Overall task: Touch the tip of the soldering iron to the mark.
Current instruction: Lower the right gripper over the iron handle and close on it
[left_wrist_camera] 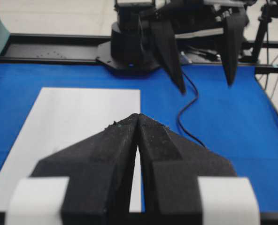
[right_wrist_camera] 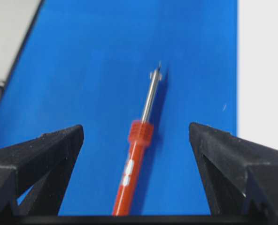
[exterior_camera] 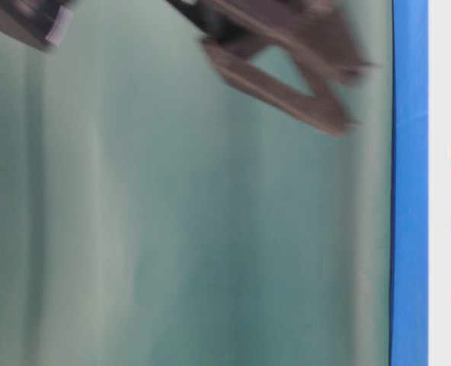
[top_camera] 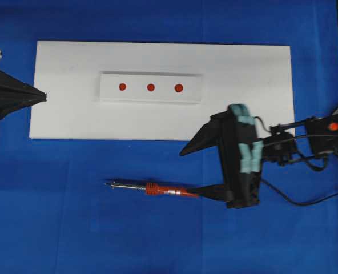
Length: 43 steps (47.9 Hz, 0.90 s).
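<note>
Blue table covering [top_camera: 55,228] is spreading under everything. A white board [top_camera: 60,114] is lying flat on its far half, and a smaller white raised block [top_camera: 109,94] is sitting on the middle of the board. Three red marks are showing in a row on the block: left mark [top_camera: 122,87], middle mark [top_camera: 151,87], right mark [top_camera: 178,88]. No bins or trays in view, so nothing is sitting in a container.

The soldering iron [top_camera: 152,188] is lying flat on the blue covering, near side of the board and apart from it, silver tip pointing left, orange-red handle to the right.

Right gripper [top_camera: 193,171] is hanging over the handle end with jaws spread wide, one finger on each side of the iron; the right wrist view is showing clear blue between each pad and the handle, so it is gripping nothing.

Left gripper [top_camera: 43,96] is sitting at the board's left edge, jaws pressed together, clamping nothing visible.
</note>
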{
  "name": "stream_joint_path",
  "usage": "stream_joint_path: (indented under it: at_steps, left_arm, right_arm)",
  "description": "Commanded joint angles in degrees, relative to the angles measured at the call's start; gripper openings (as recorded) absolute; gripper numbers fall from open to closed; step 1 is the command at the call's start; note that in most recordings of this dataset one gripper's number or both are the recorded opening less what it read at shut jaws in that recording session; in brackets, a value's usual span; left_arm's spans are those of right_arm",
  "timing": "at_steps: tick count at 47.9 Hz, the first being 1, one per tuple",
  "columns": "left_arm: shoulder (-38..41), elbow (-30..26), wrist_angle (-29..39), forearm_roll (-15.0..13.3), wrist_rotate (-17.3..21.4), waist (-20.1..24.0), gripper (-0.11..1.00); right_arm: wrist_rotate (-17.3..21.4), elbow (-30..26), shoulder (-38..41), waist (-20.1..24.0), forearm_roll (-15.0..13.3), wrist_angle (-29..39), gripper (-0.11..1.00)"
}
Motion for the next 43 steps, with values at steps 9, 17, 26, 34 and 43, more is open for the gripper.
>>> stream_joint_path:
  at_steps: [9, 17, 26, 34, 43]
  left_arm:
    - [0.00, -0.35, -0.62, 0.09, 0.00, -0.18, 0.00]
    - [-0.18, -0.18, -0.62, 0.09, 0.00, -0.18, 0.00]
    - [-0.26, -0.09, -0.70, 0.09, 0.00, -0.18, 0.00]
    - [-0.26, 0.00, -0.70, 0.09, 0.00, -0.18, 0.00]
    - [-0.26, 0.09, -0.62, 0.09, 0.00, -0.18, 0.00]
  right_arm:
    - [-0.09, -2.64, 8.17, 0.79, 5.54, -2.72, 0.90]
    - [-0.09, -3.60, 13.89, 1.67, 8.61, -6.68, 0.90]
    - [-0.09, -5.19, 19.16, 2.55, 10.28, -9.49, 0.89]
    - [-0.09, -6.50, 22.94, 2.90, 11.69, -9.84, 0.89]
    - [-0.09, -7.29, 26.19, 3.16, 12.22, -11.69, 0.89]
